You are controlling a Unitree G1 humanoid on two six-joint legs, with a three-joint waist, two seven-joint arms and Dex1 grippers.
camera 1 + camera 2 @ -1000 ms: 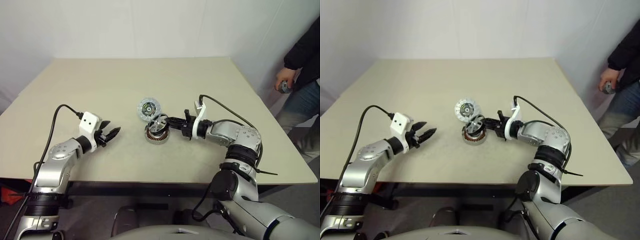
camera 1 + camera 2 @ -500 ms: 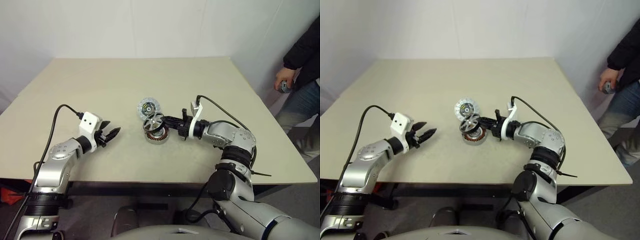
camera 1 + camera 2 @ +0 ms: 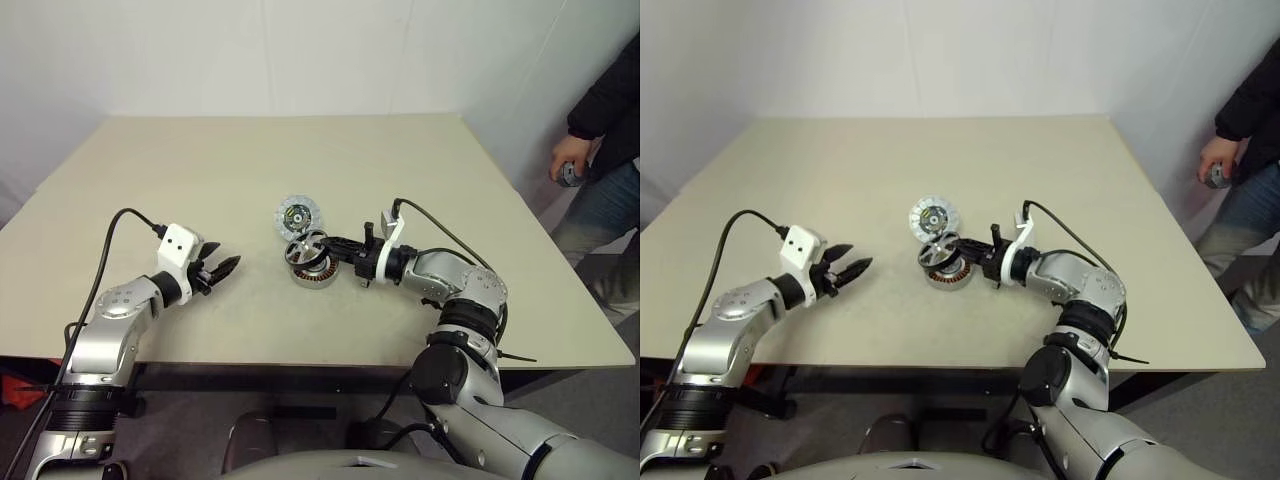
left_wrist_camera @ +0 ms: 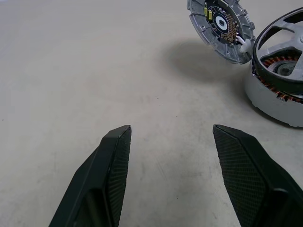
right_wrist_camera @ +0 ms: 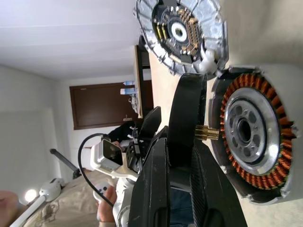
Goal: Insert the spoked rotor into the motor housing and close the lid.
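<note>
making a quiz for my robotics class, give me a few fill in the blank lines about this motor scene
1. The right claw is shut on the ____.
2. The lid stands ____, hinged at the rim of the motor housing.
3. The left claw is open and holds ____.
4. The housing's windings are ____ in colour.

Missing words: spoked rotor; open; nothing; copper

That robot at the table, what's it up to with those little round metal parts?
It is putting a small motor together. Its right pincer is shut on the spoked rotor, holding it tilted just above the motor housing, not yet seated inside. The lid stands swung open behind the housing, joined at its rim. The left pincer hangs open and empty over the table. A person stands off to the right.
</note>
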